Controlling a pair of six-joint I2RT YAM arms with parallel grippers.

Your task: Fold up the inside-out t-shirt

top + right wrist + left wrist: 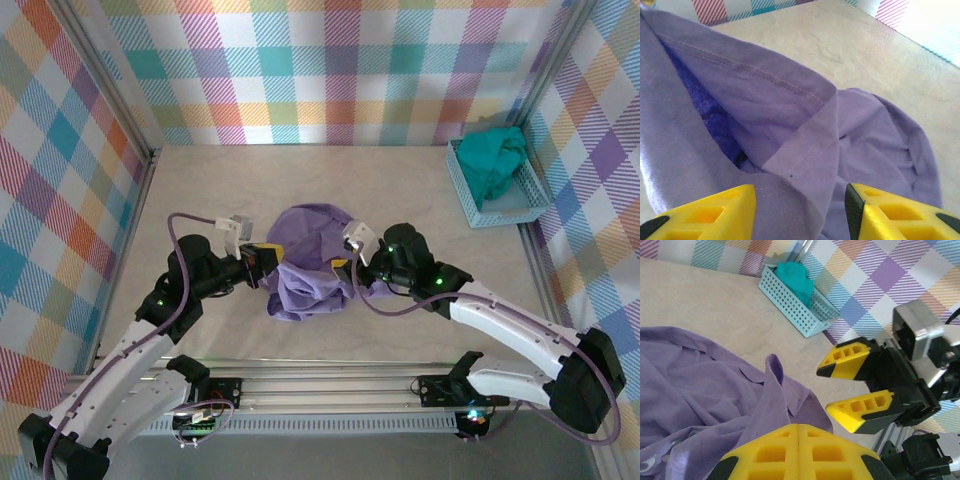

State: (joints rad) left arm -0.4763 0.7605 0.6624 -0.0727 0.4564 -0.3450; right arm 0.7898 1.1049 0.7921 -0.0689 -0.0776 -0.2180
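Both arms reach inward, well above the table, the left gripper [268, 262] and right gripper [347, 266] facing each other across the crumpled inside-out t-shirt [305, 235] at the centre of the table [420, 200]. The left jaws are closed on a shirt fold. The right jaws stand apart, with fabric lying between them.

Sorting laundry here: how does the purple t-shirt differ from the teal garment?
The purple t-shirt lies crumpled straight on the table near its middle; the teal garment sits bunched inside the blue basket at the far right. The purple t-shirt's heap spreads wider than the teal garment's. Both are rumpled, unfolded cloth.
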